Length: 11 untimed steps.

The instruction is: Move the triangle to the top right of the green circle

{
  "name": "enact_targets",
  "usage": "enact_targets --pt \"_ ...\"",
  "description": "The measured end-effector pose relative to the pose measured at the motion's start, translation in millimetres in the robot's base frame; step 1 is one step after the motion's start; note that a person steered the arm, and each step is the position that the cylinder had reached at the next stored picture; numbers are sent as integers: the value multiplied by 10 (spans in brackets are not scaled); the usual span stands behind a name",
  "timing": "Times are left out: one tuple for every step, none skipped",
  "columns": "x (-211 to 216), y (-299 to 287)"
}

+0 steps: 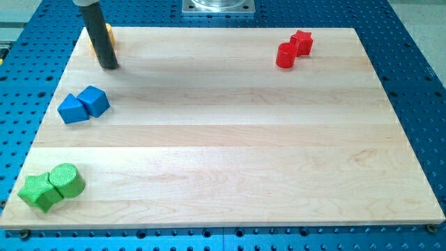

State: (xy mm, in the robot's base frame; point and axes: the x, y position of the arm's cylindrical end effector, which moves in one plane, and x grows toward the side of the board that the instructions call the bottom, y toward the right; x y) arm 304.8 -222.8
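The blue triangle lies near the board's left edge, touching a blue cube on its right. The green circle sits at the view's bottom left, touching a green star on its left. My tip rests on the board at the view's top left, above and slightly right of the blue pair, apart from them. The rod partly hides a yellow-orange block behind it; I cannot make out that block's shape.
A red circle and a red star touch each other at the view's top right. The wooden board lies on a blue perforated table. A metal mount sits at the top centre.
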Motion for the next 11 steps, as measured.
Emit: enact_targets --pt "23 -12" --pt "507 -224" --pt "653 -421" --pt "1413 -450" --pt "1439 -178" --pt "1459 252" --pt "1268 650" --pt "1468 1132" --pt "1828 1642" --pt "1968 1881" --pt "2213 1380"
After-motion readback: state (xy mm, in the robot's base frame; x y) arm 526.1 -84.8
